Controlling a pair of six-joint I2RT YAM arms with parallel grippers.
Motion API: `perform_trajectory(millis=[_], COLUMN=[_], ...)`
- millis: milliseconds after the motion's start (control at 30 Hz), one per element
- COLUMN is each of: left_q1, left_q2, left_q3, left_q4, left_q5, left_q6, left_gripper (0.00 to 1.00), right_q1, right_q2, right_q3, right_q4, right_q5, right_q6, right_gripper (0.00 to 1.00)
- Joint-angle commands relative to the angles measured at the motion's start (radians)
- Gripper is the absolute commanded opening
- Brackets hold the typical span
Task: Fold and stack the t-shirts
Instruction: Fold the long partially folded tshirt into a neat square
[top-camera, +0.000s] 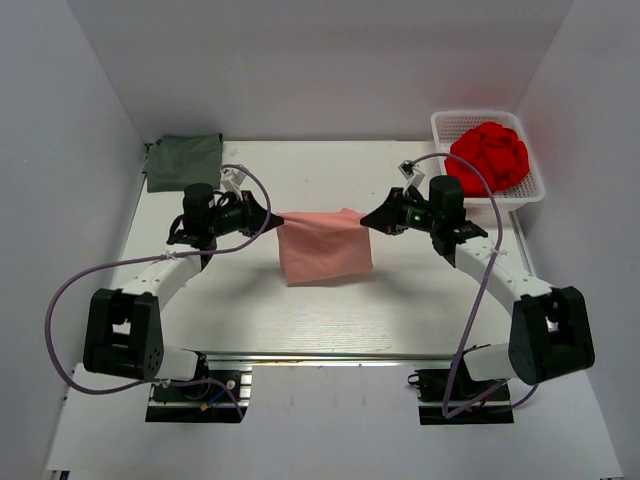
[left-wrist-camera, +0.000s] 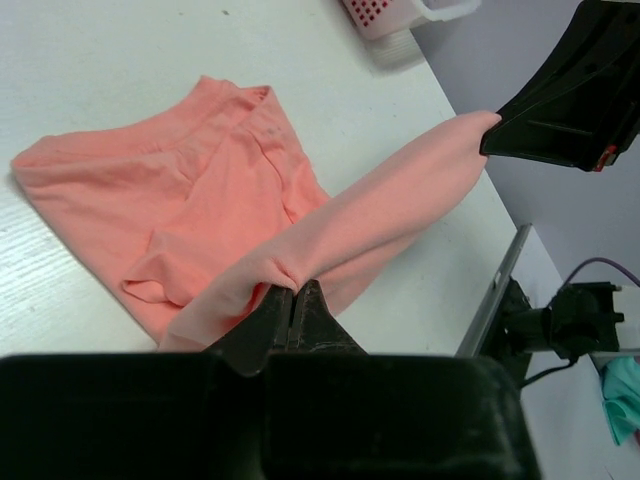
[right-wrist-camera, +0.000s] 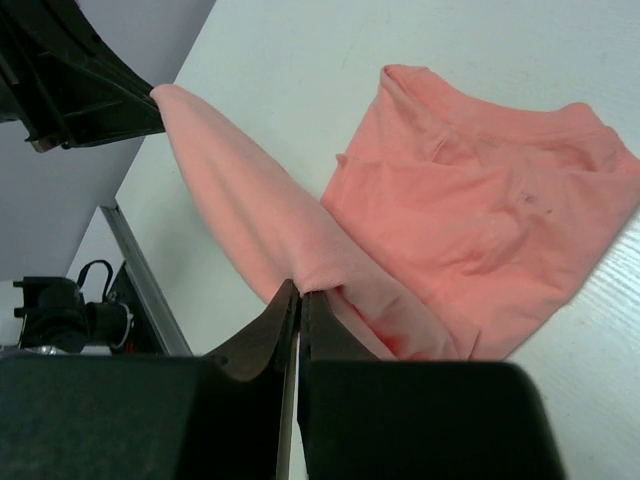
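**Top view.** Clamped between the closed fingers of the left claw (top-camera: 272, 217): one end of the raised edge of the salmon-pink t-shirt (top-camera: 322, 252). Clamped likewise in the right claw (top-camera: 364, 218): the opposite end of that edge. Stretched straight from claw tip to claw tip, above the white table (top-camera: 400, 310). On the near side of both claws: the rest of the cloth, seen as a rough rectangle.

Beyond the left claw and well apart from it, toward the far left corner: the dark grey-green t-shirt (top-camera: 183, 162), lying folded in a neat, flat rectangle on the table. Beyond the right claw and outward of it, also well apart: a white perforated basket (top-camera: 440, 122) holding crumpled red cloth (top-camera: 490, 155).

**Left wrist view.** Pinched tight in the left claw (left-wrist-camera: 295, 300): a gathered fold of the pink cloth, with no gap visible between the fingers. Running from that pinch up and to the right: a taut band of cloth, ending in the black tip of the right claw (left-wrist-camera: 492, 135). Left of the band and ahead of the claw: the body of the shirt, resting in layers on the table. At the upper edge, far ahead of the claw: a corner of the basket (left-wrist-camera: 385, 15).

**Right wrist view.** Pressed together on a bunched fold of the same shirt: the fingers of the right claw (right-wrist-camera: 300, 295). Rising from there to the upper left: the taut band, held at its far end by the left claw (right-wrist-camera: 155, 100). Right of the band and ahead of the claw: the layered body of the shirt, flat on the table.
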Motion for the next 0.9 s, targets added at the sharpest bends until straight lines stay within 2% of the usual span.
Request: perform_trajectory(millis=[0,433,700,733,800,833,867], left_q1=[0.014,0.053,0.075,0.075,0.086,0.086,0.086], left_q2=[0.058,0.347,0.558,0.572,0.606,0.606,0.615], left_q3=[0.074,0.267,0.402,0.411,0.442,0.451,0.462], left_q4=[0.029,0.038,0.069,0.069,0.069,0.069,0.058], left_q5=[-0.03,-0.039,0.028,0.029,0.029,0.029,0.013], left_q6=[0.026,0.017,-0.023,-0.023,-0.034,-0.034,-0.034], left_gripper=[0.0,0.0,0.01,0.12,0.41,0.8,0.99], right_q1=[-0.012,-0.042,-0.073,-0.074,-0.076,-0.079,-0.078], right_q2=[0.058,0.383,0.62,0.634,0.664,0.7,0.71], right_q3=[0.08,0.32,0.481,0.505,0.541,0.595,0.617], right_q4=[0.03,0.031,0.019,0.017,-0.004,-0.018,-0.03], right_q5=[0.035,0.058,0.041,0.037,0.026,0.02,0.02], right_q6=[0.004,0.036,0.042,0.041,0.012,0.007,-0.005], right_gripper=[0.0,0.0,0.0,0.09,0.24,0.55,0.8])
